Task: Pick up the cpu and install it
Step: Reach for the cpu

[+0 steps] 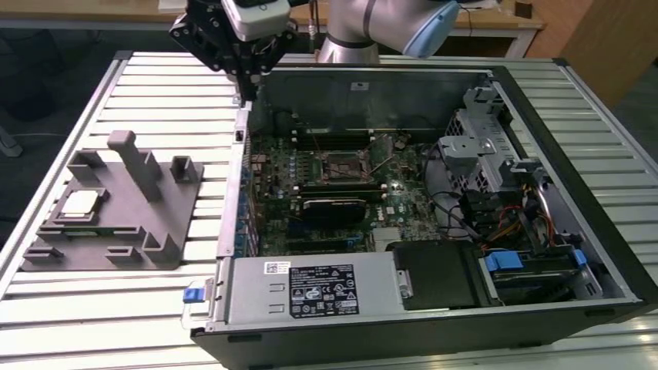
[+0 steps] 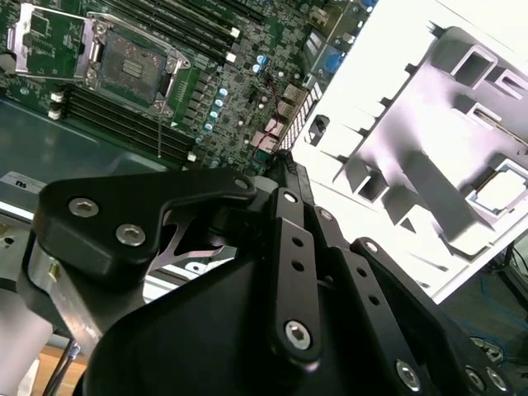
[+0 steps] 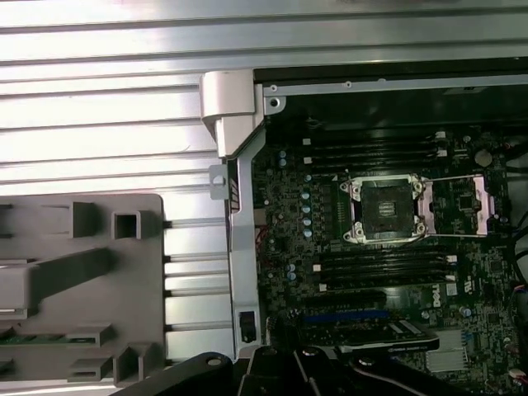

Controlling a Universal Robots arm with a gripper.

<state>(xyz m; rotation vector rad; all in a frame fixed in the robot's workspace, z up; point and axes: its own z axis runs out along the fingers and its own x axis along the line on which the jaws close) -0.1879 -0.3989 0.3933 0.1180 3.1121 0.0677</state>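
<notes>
The ribbed metal tabletop (image 1: 144, 100) carries two things. A grey fixture (image 1: 123, 223) lies flat near its edge at the exterior view's left. Beside it, across a bare strip, an open computer case (image 1: 411, 96) covers the middle and reaches toward the opposite edge.

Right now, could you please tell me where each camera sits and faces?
Exterior view: off the arm, looking down on computer case, fixture and cpu; arm, gripper show.
First wrist view: on the arm, facing down at the socket; gripper shows.
Second wrist view: on the arm, slanted past the gripper.
All share socket, fixture.
</notes>
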